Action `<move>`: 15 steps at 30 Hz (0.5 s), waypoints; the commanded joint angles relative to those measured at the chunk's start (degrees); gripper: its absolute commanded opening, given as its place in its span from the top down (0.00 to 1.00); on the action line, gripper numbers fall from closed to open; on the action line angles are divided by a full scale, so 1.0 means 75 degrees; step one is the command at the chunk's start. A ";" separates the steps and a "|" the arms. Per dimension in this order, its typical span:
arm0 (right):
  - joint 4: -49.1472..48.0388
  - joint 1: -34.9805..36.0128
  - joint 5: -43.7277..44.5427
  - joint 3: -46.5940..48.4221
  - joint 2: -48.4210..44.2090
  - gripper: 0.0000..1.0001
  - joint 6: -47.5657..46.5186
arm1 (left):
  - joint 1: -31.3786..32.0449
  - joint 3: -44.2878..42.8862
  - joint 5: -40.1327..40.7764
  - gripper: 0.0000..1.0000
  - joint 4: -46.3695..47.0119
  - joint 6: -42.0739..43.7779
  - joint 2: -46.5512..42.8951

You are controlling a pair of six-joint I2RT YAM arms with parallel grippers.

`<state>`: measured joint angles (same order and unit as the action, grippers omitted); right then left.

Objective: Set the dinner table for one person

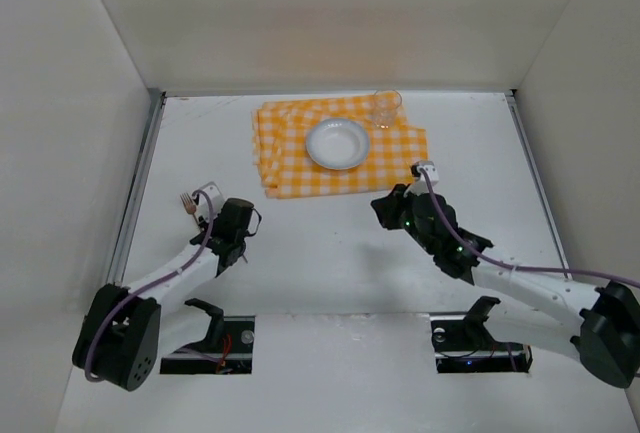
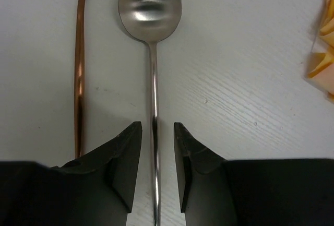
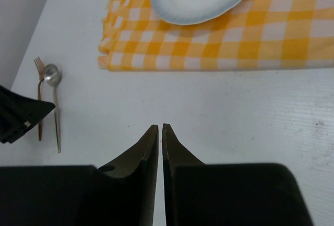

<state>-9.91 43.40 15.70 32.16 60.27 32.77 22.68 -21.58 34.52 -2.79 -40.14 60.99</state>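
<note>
The dinner table (image 1: pixel 320 258) is a large, flat, matte white rectangle, faintly speckled

Layout, dinner table (image 1: pixel 330 243)
On the cloth (image 1: pixel 290 158), plate (image 1: pixel 337 143) sitting, glass (image 1: pixel 383 108) standing at far right corner; left of it, fork (image 2: pixel 79 69) and spoon (image 2: pixel 150 7) lying side by side.

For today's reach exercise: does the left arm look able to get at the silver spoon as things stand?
Probably yes: the open left gripper straddles the handle of the silver spoon, nothing between; the copper fork lies apart beside it.
</note>
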 commanded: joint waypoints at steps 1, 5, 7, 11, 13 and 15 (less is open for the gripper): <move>-0.0694 0.0219 0.0473 -0.0630 -0.0582 0.86 -0.0092 | -0.0181 -0.0380 -0.0162 0.73 0.0266 -0.0003 0.0468; -0.0858 0.0243 0.0414 -0.0937 -0.0688 0.82 0.0024 | -0.0264 -0.0450 -0.0185 0.76 0.0360 -0.0027 0.0879; -0.1056 0.0278 0.0414 -0.0983 -0.0642 0.80 0.0002 | -0.0252 -0.0462 -0.0185 0.78 0.0360 -0.0039 0.1008; -0.1221 0.0336 0.0426 -0.1042 -0.0630 0.77 0.0036 | -0.0252 -0.0415 -0.0232 0.86 0.0360 -0.0214 0.1231; -0.1303 0.0337 0.0449 -0.1100 -0.0641 0.75 0.0036 | -0.0264 -0.0415 -0.0302 0.94 0.0325 -0.0226 0.1208; -0.1315 0.0337 0.0519 -0.1182 -0.0781 0.70 0.0048 | -0.0252 -0.0438 -0.0314 0.98 0.0290 -0.0191 0.0998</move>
<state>-15.00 45.47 17.74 24.34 55.86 32.93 20.88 -23.35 33.21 -0.05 -40.97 69.58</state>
